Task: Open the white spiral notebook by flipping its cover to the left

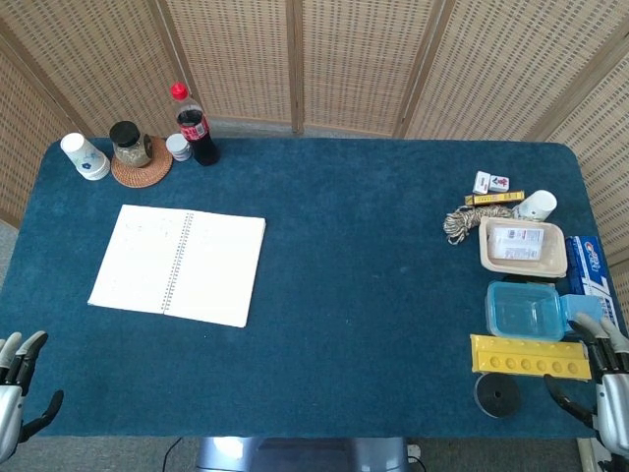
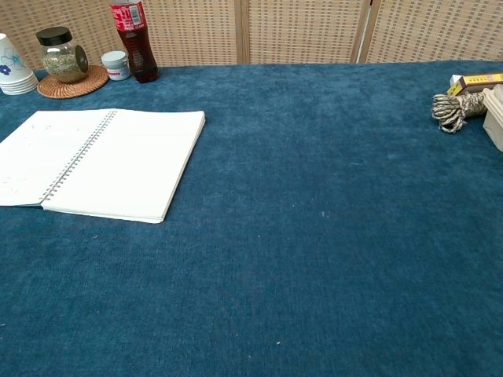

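The white spiral notebook [image 1: 178,265] lies open at the left of the frame; the left hand [image 1: 15,393] and the right hand [image 1: 606,379], at the bottom corners, have fingers apart and hold nothing.

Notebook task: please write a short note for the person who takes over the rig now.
Left hand: at the near left table edge, fingers apart, holding nothing.
Right hand: at the near right edge, beside the yellow tray, also holding nothing.
White spiral notebook: lies open and flat on the left part of the table, cover turned to the left of the spiral.
Done: the cover is flipped open.
Left: nothing visible; neither hand touches the notebook.
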You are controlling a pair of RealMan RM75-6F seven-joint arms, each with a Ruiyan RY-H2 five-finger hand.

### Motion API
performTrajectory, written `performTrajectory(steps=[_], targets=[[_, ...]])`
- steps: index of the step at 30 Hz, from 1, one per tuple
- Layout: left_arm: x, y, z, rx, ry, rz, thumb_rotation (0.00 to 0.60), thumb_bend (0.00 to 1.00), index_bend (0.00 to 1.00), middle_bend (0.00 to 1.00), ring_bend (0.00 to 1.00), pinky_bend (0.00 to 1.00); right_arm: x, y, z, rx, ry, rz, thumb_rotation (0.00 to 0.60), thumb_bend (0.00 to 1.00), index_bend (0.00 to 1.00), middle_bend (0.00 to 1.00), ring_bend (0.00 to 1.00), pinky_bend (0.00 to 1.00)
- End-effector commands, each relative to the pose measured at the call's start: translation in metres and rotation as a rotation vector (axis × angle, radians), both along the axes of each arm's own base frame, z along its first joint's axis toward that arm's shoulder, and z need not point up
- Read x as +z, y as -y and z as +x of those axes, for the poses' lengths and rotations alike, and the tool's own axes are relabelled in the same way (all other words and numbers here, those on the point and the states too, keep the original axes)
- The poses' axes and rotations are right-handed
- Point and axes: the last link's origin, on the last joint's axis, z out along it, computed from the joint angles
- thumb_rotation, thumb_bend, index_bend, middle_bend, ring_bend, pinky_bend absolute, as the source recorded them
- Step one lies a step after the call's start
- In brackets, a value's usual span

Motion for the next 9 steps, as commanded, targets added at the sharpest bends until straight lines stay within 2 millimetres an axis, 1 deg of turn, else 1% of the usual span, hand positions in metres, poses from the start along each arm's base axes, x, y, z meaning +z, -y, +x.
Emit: performTrajectory(steps=[1, 4, 9], targets=[[0.0, 0.001, 0.005, -0.013, 0.003, 0.005, 0.6, 0.32, 0.09, 0.13, 0.0, 0.0, 0.0, -0.001, -0.002, -0.006, 0.001, 0.008, 0.6, 0.26, 0.16, 0.18, 0.09, 0.17], [0.001, 0.003, 0.012, -0.033, -0.014, 0.015, 0.6, 0.32, 0.09, 0.13, 0.0, 0.0, 0.0, -0.003, -0.006, -0.014, 0.004, 0.013, 0.6, 0.26, 0.16, 0.18, 0.09, 0.17], [0.003, 0.002, 0.015, -0.04, -0.025, 0.018, 0.6, 0.32, 0.09, 0.13, 0.0, 0.0, -0.001, -0.004, -0.009, -0.026, 0.002, 0.032, 0.6, 0.26, 0.16, 0.18, 0.09, 0.17]])
